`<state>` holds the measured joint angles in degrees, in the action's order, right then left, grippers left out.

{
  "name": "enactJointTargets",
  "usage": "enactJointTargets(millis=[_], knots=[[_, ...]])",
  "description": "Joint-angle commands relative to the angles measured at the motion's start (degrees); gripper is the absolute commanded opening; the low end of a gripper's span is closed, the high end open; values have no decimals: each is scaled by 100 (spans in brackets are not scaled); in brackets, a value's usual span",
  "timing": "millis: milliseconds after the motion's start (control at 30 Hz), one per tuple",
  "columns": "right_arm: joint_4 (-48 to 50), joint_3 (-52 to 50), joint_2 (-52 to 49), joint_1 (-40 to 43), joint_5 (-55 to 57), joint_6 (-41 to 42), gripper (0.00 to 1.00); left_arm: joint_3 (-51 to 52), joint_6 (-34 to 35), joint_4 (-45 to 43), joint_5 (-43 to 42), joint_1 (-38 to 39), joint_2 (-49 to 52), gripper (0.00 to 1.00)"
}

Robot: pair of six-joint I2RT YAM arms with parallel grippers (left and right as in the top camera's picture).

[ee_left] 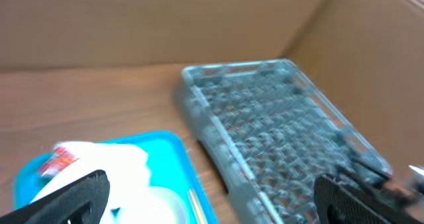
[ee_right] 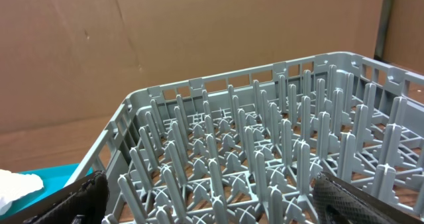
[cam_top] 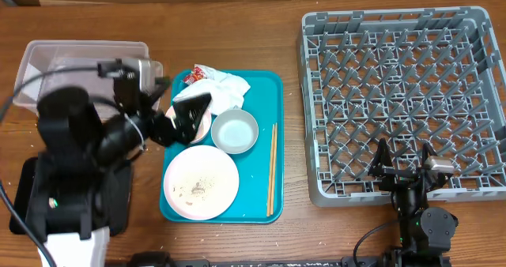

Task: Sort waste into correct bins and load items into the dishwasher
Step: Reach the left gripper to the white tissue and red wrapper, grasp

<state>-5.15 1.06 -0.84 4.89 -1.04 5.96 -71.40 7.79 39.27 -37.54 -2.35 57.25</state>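
Left pincer (cam_top: 192,113) hangs wide open over the teal tray (cam_top: 265,85) and holds nothing. Right pincer (cam_top: 405,158) is wide open too, with nothing in it, at the near edge of the grey dish rack (cam_top: 403,93).

I think the left pincer is going for the trash. It could go wrong. The pink bowl (cam_top: 207,126) sits right under the pincer, mostly hidden, so a finger may bump its rim and tip it. The white napkins (cam_top: 229,87) lie just past the tips and are soft and lumpy. The little red wrapper (cam_top: 192,77) beside them could slip out and drop on the way.

The teal tray holds nearly everything. A grey-green bowl (cam_top: 235,131) looks empty, just right of the left pincer. The big plate (cam_top: 200,182) is closer to the robot, with bits of rice (cam_top: 198,189) on it. The chopsticks (cam_top: 273,168) lie further right. I cannot see the cup.

The clear tub (cam_top: 47,62), off to the left of the left pincer, looks empty. The black tray (cam_top: 24,196) is mostly hidden under the arm. The rack has no dishes in it.
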Motion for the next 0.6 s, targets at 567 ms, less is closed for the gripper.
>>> enactJointTargets(millis=[567], knots=[[33, -59, 57, 35, 50, -20, 100, -3895, -920, 3106, 2365, 1233, 2914, 100]])
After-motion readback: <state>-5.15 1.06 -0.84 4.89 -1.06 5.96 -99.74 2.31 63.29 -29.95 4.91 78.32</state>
